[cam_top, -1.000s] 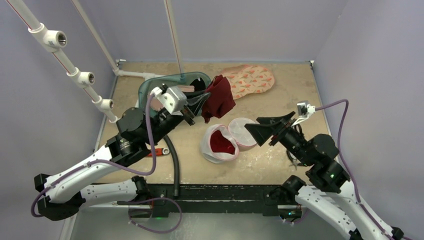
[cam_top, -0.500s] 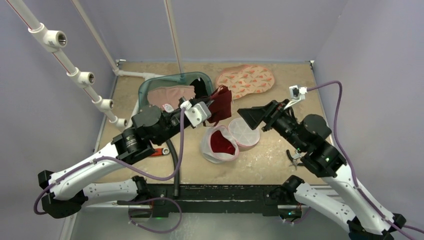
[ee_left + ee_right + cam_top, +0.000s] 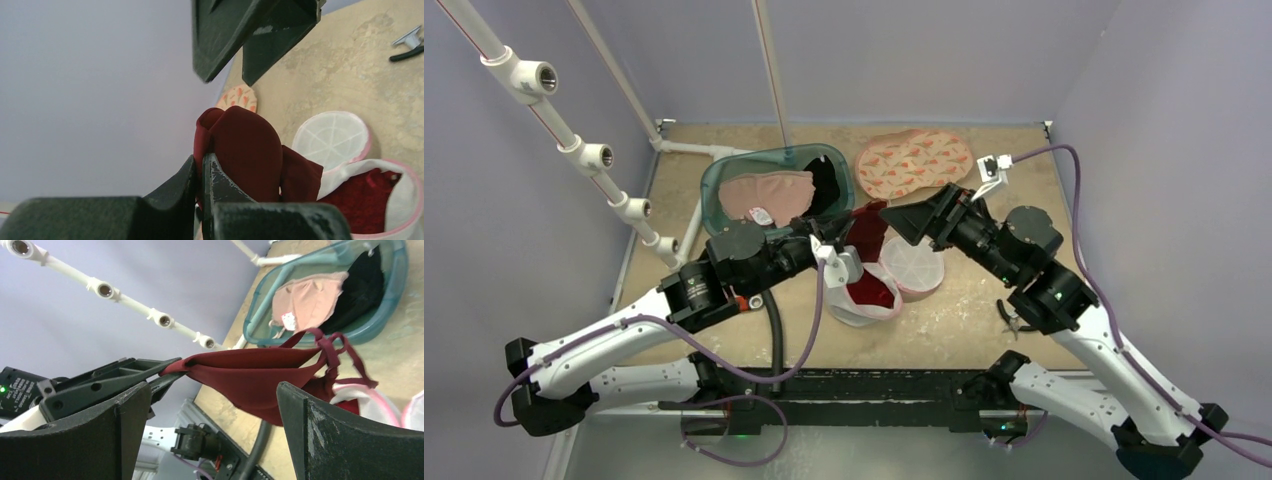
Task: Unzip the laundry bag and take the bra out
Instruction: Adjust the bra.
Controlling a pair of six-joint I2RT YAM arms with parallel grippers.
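Most of the job looks done. Nearest the arm bases, the laundry bag (image 3: 844, 305) lies on the table (image 3: 964, 310). It is white mesh with a pink rim, unzipped, and its round lid (image 3: 914, 268) is flopped open beside it. Red fabric (image 3: 869, 290) shows inside; I can't tell if it's part of the bra or another item.

Just above the bag, the left gripper (image 3: 201, 161) is pinched tight on an edge of the dark red bra (image 3: 247, 150). The cup is up off the table and the straps trail down toward the bag mouth. The right gripper (image 3: 215, 390) faces it with jaws spread wide and nothing in them. The bra is just ahead of its fingers, with no contact that I can see.

Pliers (image 3: 1012, 318) lie by the right arm. Farther back is a teal tub (image 3: 708, 182) with pink and black garments, then a patterned cloth (image 3: 914, 160) near the far wall.

The step reads as handing the bra to the right gripper. To do it well:
- Hold the left pinch firm.
- Keep the bra up so the straps don't snag the rim or zipper.
- Watch that the bag doesn't move with it.
- The right should close on the thick cup edge, not a strap, before the left lets go.
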